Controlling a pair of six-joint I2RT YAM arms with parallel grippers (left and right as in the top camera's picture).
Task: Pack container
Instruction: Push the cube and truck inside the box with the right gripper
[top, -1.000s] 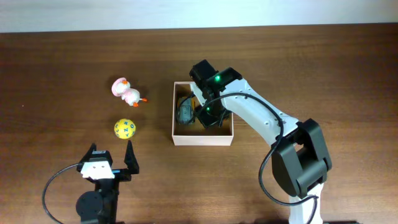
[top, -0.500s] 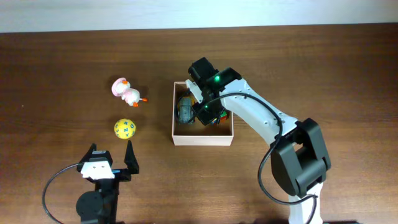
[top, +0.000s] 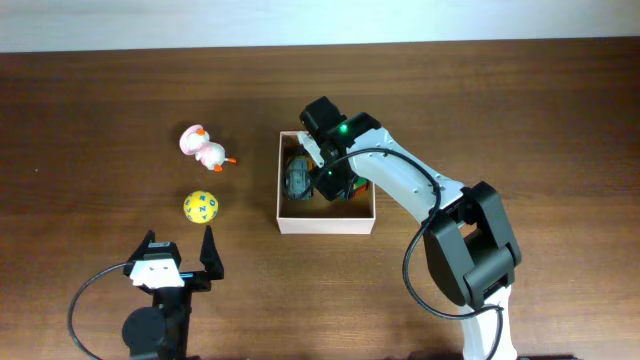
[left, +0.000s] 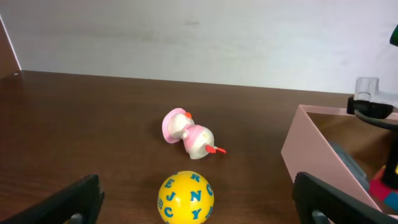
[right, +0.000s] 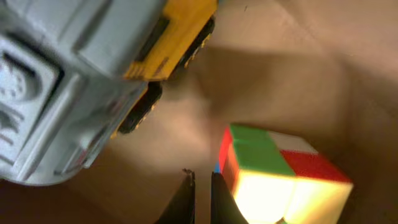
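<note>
Container (top: 326, 224) holds right claw (right: 200, 190), seemingly closed, beside colourful cube (right: 280, 171).

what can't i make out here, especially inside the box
- Overhead: the right arm covers most of the container floor, so what lies under it is hidden.
- Right wrist: the grey and yellow toy is blurred and cut off by the top and left edges. The cube is washed out by glare low down.
- Left wrist: the container's near wall hides most of its contents.
</note>
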